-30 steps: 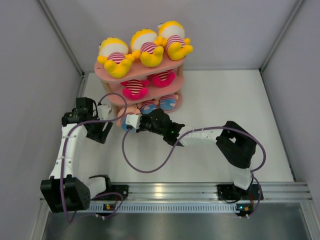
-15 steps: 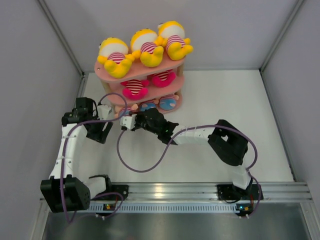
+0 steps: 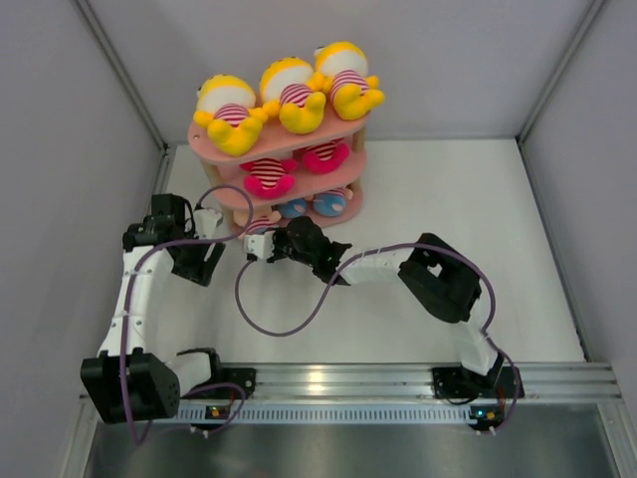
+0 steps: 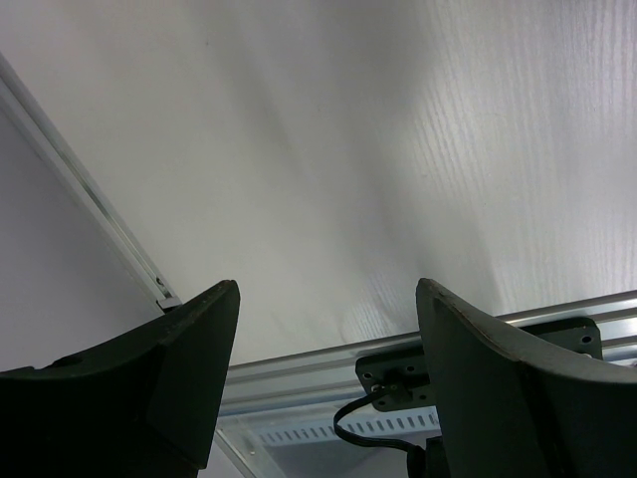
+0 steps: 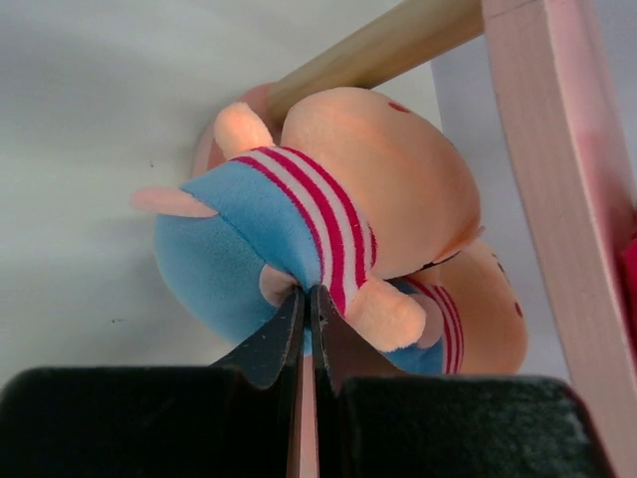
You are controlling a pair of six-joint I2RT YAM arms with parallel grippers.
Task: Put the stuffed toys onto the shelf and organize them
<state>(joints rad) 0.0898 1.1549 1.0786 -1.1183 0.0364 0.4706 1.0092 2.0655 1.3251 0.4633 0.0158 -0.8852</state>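
The pink shelf (image 3: 299, 145) stands at the back of the table. Three yellow stuffed toys (image 3: 284, 95) lie on its top board. Two with magenta bottoms (image 3: 269, 177) lie on the middle board and two with blue bottoms (image 3: 333, 203) on the lowest. My right gripper (image 3: 257, 235) (image 5: 307, 291) is shut on the cloth of a peach-headed, blue-bottomed toy (image 5: 299, 219) (image 3: 261, 224). That toy is at the left end of the lowest board, against a wooden post (image 5: 378, 50), with another like it (image 5: 493, 309) behind. My left gripper (image 3: 202, 261) (image 4: 328, 289) hangs open and empty left of the shelf.
Grey walls close in the table on the left, right and back. The aluminium rail (image 3: 338, 378) with both arm bases runs along the near edge. Purple cables (image 3: 279, 329) loop over the table between the arms. The pink board edge (image 5: 557, 149) is close on the right of the held toy.
My right arm has come down and turned a little, lowering the blue-bottomed toy at the lowest board's left end. The left arm has stayed still.
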